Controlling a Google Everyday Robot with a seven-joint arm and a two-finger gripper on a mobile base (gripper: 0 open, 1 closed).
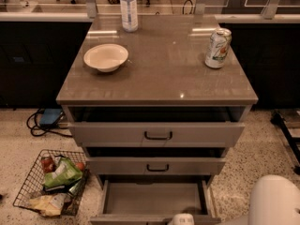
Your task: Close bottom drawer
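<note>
The bottom drawer (pixel 153 198) is the lowest of three grey-beige cabinet drawers. It stands pulled far out toward me, with its plain grey tray showing empty. Its front runs along the bottom edge of the view, and its handle is out of view. My gripper (pixel 181 219) shows only as a small white part at the bottom edge, right of the middle of the drawer's front. My white arm (pixel 276 201) fills the bottom right corner, beside the drawer's right side.
The middle drawer (pixel 157 166) and top drawer (pixel 157 134) are each slightly open. On the cabinet top stand a white bowl (pixel 106 57), a water bottle (pixel 128 7) and a can (pixel 218 48). A wire basket (pixel 49 182) of snacks sits on the floor at the left, with cables (pixel 40 123) behind it.
</note>
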